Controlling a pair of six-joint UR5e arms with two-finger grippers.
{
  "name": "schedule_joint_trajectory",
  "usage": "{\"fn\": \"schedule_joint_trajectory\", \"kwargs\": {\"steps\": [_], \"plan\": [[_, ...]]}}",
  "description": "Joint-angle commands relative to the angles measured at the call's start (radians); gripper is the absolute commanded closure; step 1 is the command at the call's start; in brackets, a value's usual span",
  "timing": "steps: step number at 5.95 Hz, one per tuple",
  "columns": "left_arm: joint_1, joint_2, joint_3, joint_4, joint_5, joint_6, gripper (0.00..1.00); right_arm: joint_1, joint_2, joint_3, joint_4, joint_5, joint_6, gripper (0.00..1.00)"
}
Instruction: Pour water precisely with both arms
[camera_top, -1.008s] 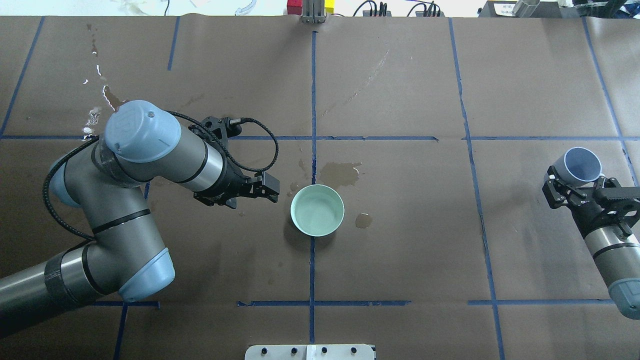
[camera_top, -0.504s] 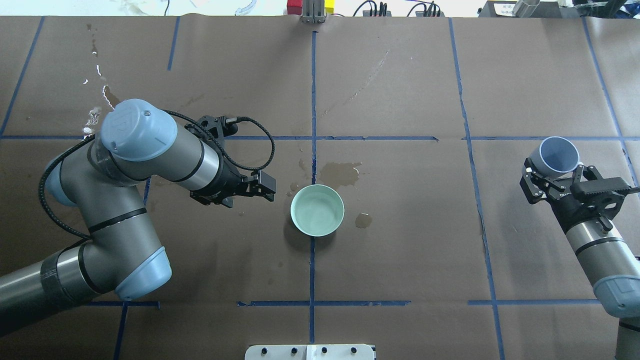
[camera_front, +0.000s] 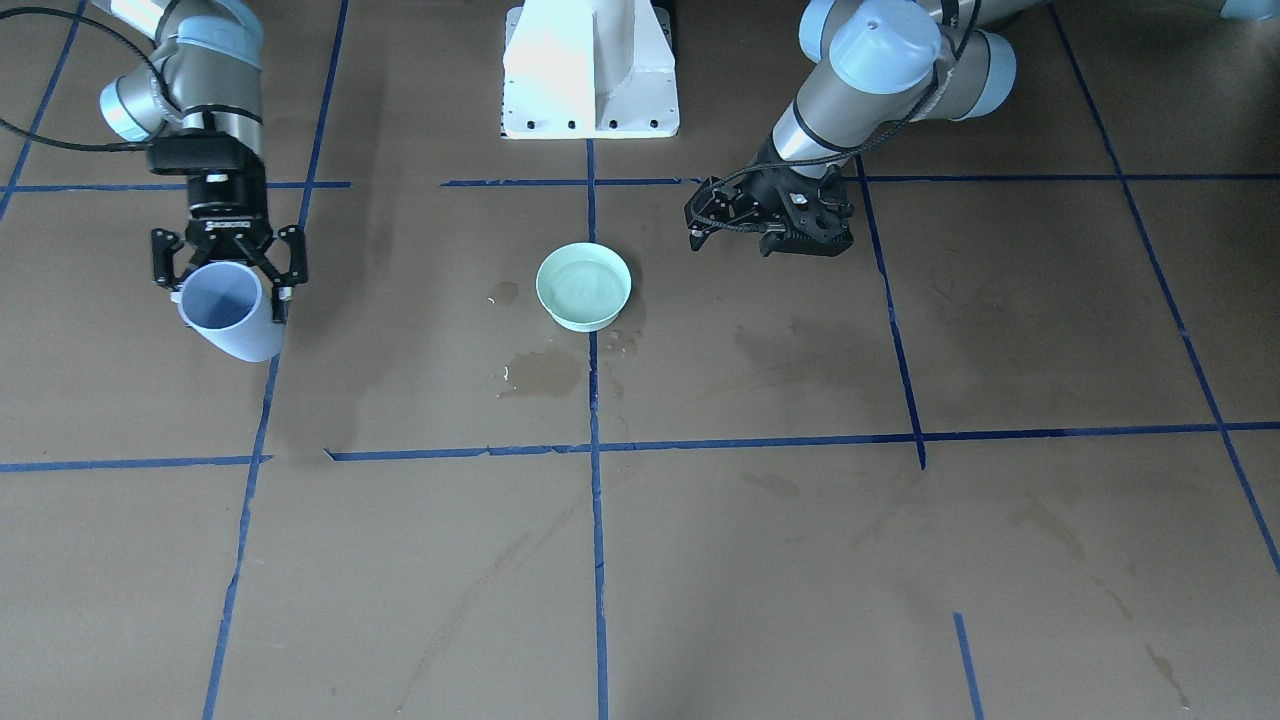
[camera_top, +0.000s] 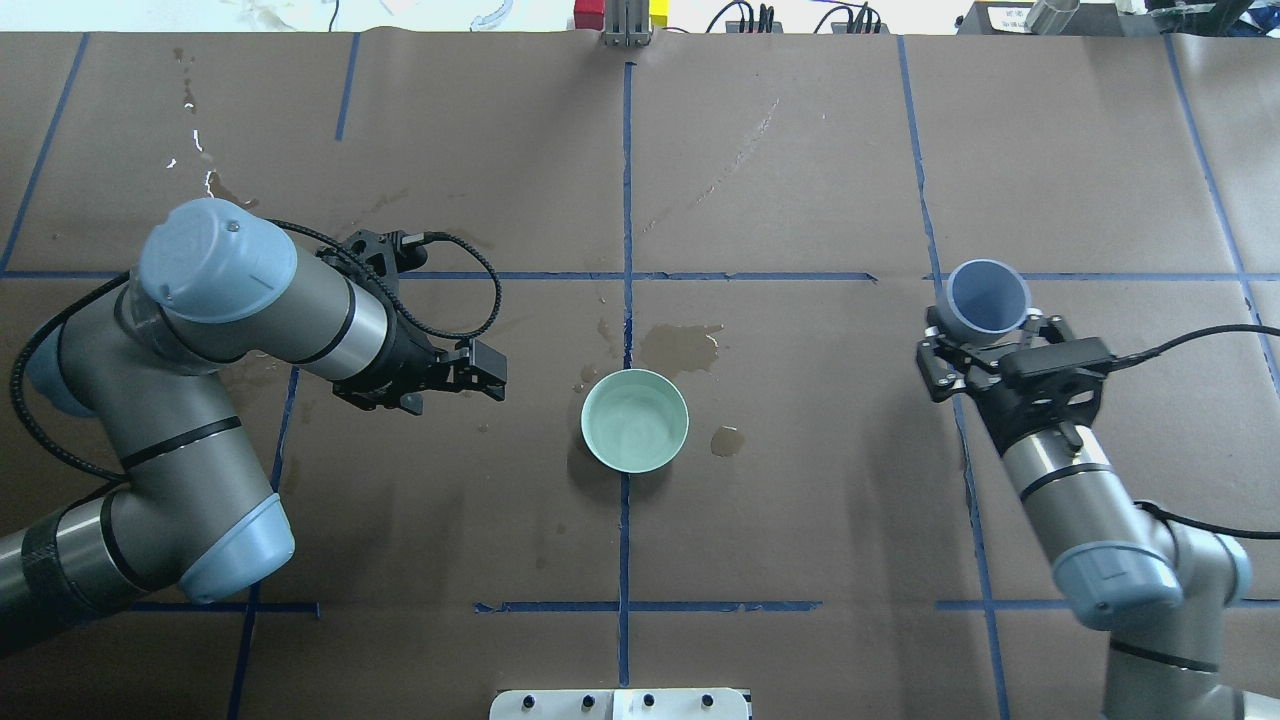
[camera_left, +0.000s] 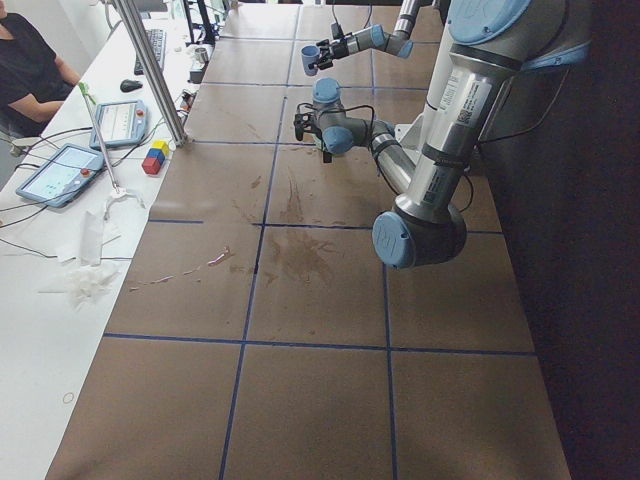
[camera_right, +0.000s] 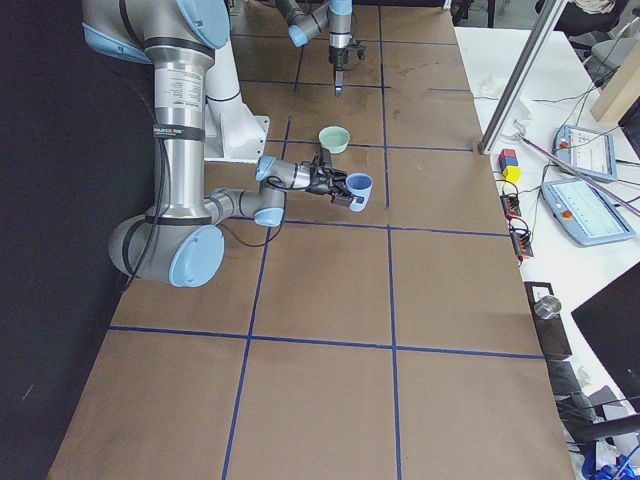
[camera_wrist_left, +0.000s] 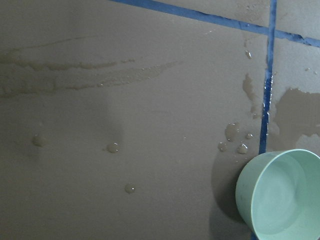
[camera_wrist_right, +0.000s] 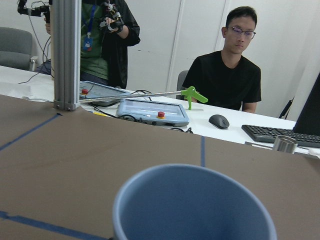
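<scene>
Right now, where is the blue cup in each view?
Front-facing: blue cup far left.
Overhead: cup at right.
Exterior left: cup top centre.
Exterior right: cup near centre.
Left wrist: not in view.
Right wrist: cup fills the bottom.
Shared landmark: green bowl, not seen in exterior left and right wrist.

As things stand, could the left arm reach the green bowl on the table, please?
Probably yes: the left gripper hangs open and empty beside the bowl, with only wet paper between them.
</scene>
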Motion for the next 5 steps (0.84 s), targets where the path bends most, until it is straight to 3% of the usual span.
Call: {"fn": "schedule_joint_trajectory", "kwargs": {"steps": [1, 2, 4, 5], "plan": [[-0.024, 0.054, -0.022, -0.003, -0.002, 0.005, 0.0, -0.076, 0.121, 0.007, -0.099, -0.034, -0.074, 0.99], [-0.027, 0.057, -0.022, -0.003, -0.002, 0.005, 0.0, -0.111, 0.166, 0.027, -0.186, -0.07, -0.076, 0.99], [-0.041, 0.08, -0.036, -0.003, -0.005, 0.008, 0.0, -0.186, 0.214, 0.009, -0.221, -0.121, -0.131, 1.0], [-0.044, 0.094, -0.051, -0.003, -0.005, 0.008, 0.0, -0.19, 0.278, 0.006, -0.323, -0.169, -0.198, 1.0]]}}
